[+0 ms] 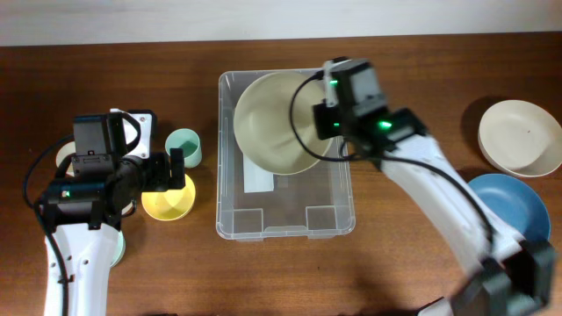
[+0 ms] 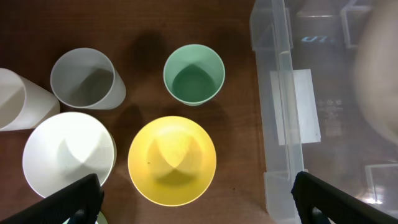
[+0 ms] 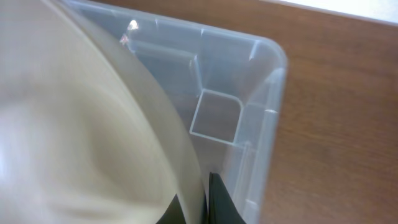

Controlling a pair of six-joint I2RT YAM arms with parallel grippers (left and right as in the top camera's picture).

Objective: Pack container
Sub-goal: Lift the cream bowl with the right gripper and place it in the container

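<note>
We've got the right gripper [image 1: 326, 132] clamped on the rim of a large cream round bowl [image 1: 272, 123] at the far end of the big clear rectangular plastic container [image 1: 290, 219], mid-table (left gripper [image 1: 178, 171] spread wide over a small yellow bowl [image 1: 169, 204]).

Container [image 1: 230, 189]: clear plastic, white label [image 1: 259, 183] on its base. Large bowl [image 1: 268, 123]: cream. Small bowl [image 2: 172, 160]: yellow. Cups: mint-green cup [image 2: 193, 74], grey cup [image 2: 84, 78]. Round bowl [image 2: 68, 155]: white. Shallow dish [image 1: 520, 136]: cream. Blue bowl [image 1: 509, 204]. Table [image 1: 105, 79]: brown wood grain. My right arm [image 1: 439, 197]: white, green lights [image 1: 384, 125]
</note>
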